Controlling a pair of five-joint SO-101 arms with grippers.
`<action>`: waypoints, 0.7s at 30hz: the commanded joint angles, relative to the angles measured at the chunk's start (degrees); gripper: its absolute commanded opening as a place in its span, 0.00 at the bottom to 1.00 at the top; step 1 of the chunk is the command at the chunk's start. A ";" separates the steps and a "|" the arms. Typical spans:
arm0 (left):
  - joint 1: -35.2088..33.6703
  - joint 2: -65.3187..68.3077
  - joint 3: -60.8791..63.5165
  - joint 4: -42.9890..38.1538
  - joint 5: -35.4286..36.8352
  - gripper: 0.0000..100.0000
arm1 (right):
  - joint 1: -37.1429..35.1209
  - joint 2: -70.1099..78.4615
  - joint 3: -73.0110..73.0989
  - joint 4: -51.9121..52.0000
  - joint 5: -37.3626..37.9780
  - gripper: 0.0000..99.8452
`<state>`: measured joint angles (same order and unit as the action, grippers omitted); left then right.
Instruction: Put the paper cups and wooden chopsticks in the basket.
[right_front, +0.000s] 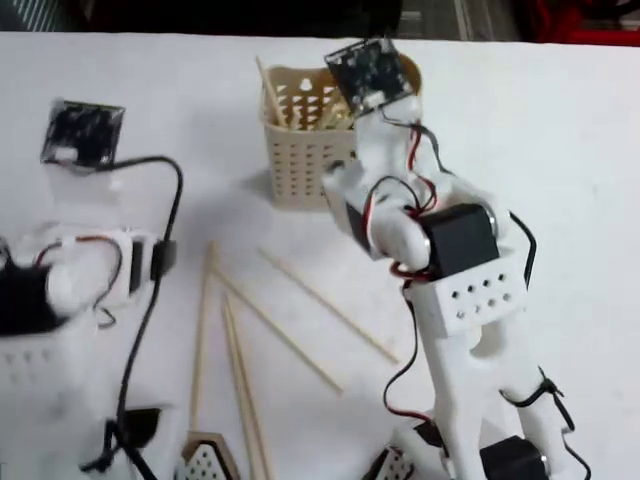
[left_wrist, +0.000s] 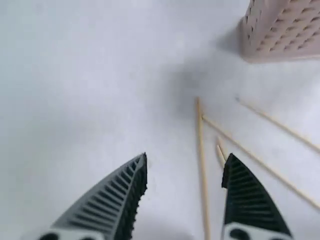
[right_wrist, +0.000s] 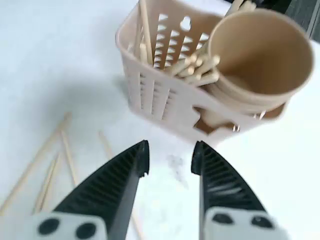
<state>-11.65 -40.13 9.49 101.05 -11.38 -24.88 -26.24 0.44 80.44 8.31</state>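
High view shows the white table (right_front: 560, 120) with both arms on it. The right arm (right_front: 460, 290) stretches from the near edge toward the basket, its wrist just over the basket's near side. The left arm (right_front: 70, 280) sits folded at the other side of the table, well apart from the basket.

The beige slotted basket (right_front: 300, 150) stands upright on the far half of the table. A stack of tan paper cups (right_wrist: 260, 55) sits upright in it, filling one end, and a bundle of wooden chopsticks (right_wrist: 145, 30) leans in the other end, tips above the rim.

The right gripper (right_wrist: 171, 146) hangs just in front of the basket wall, jaws apart with nothing between them. The left gripper (left_wrist: 186, 159) hovers over loose chopsticks on the table, its jaws spread wide and empty.

Several loose chopsticks (right_front: 280, 325) lie flat on the table between the two arms, near the basket: some point roughly toward it, others slant across.
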 joint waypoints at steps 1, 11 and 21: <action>-0.48 2.59 -2.11 0.44 -0.44 0.25 | -0.75 -2.07 4.84 1.71 0.62 0.15; -6.46 2.51 -0.44 0.35 -0.44 0.25 | -9.63 -1.98 38.07 -17.27 7.91 0.15; -6.46 2.51 4.84 -1.23 -0.62 0.25 | -11.30 1.27 46.42 -28.00 9.58 0.15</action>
<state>-17.63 -37.85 14.24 101.23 -11.38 -35.69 -26.33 47.21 54.15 17.27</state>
